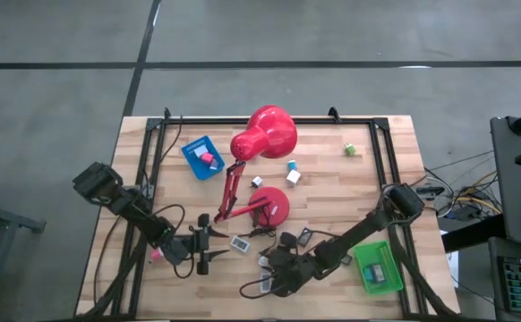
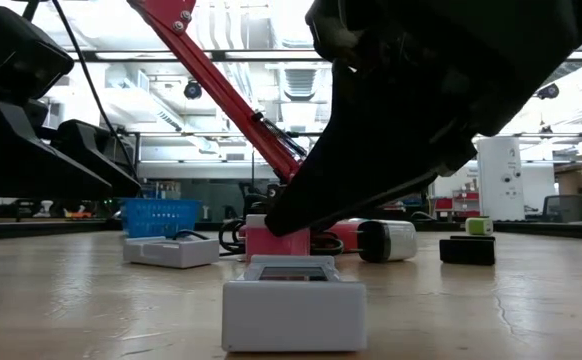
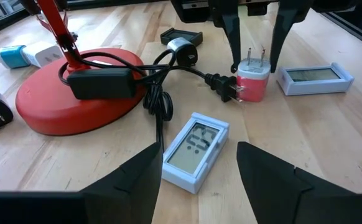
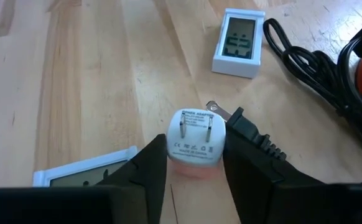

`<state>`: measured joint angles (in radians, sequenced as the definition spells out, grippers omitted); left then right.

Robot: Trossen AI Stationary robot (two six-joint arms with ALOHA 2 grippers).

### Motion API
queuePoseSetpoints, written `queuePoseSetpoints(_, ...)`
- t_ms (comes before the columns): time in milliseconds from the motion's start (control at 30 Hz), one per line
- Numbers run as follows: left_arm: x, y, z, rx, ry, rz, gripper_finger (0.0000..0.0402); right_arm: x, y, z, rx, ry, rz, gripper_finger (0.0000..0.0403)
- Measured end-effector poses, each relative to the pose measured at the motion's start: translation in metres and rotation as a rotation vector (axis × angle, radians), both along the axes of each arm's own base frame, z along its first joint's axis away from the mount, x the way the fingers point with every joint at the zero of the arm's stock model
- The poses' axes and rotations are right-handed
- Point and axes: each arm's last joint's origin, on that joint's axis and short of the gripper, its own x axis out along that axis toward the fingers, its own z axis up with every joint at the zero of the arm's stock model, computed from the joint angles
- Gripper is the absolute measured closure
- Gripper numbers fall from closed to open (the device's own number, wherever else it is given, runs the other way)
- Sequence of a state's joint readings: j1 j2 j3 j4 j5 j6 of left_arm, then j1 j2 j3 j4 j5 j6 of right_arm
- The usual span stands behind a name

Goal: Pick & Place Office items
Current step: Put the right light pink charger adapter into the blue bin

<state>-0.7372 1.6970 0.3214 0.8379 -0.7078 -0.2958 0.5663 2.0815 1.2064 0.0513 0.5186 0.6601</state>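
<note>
A small pink plug adapter (image 4: 196, 147) with a white top stands on the table with its prongs up. My right gripper (image 4: 195, 140) is shut on it, near the table's front edge. A white digital display (image 3: 194, 149) lies flat just ahead of my left gripper (image 3: 199, 148). That gripper is open and touches nothing. A second white display (image 3: 315, 79) lies beside the adapter. The lamp's black plug (image 3: 229, 89) rests against the adapter's side. My right gripper pinches the adapter's two opposite side walls (image 4: 176, 155) between its two fingers. The fingers (image 3: 234, 43) slant down onto it from above. The adapter stands upright on the table with its prongs (image 3: 255, 56) pointing up between the fingers.
The red desk lamp's base (image 1: 274, 204) and its coiled black cord (image 3: 159, 93) lie just beyond both grippers. A blue tray (image 1: 196, 152) with a pink block sits at the far left, and a green tray (image 1: 379, 268) at the near right. Small blocks (image 1: 292, 172) lie farther back.
</note>
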Motion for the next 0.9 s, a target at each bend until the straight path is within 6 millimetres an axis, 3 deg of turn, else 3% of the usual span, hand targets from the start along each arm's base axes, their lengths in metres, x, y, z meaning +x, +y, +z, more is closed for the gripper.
queuePoseSetpoints(133, 0.0, 0.0, 0.0, 0.0, 0.0, 0.0, 0.0192, -0.0001, 0.0001, 0.0, -0.004, 0.001, 0.004, 0.0285)
queuePoseSetpoints(400, 0.0, 0.0, 0.0, 0.0, 0.0, 0.0, 0.0192, 0.0016, -0.0021, -0.0003, 0.011, 0.014, 0.022, 0.0247)
queuePoseSetpoints(900, -0.0001, -0.0001, 0.0, 0.0, 0.0, -0.001, 0.0192, 0.0041, -0.0064, -0.0005, 0.008, 0.022, 0.03, 0.0263)
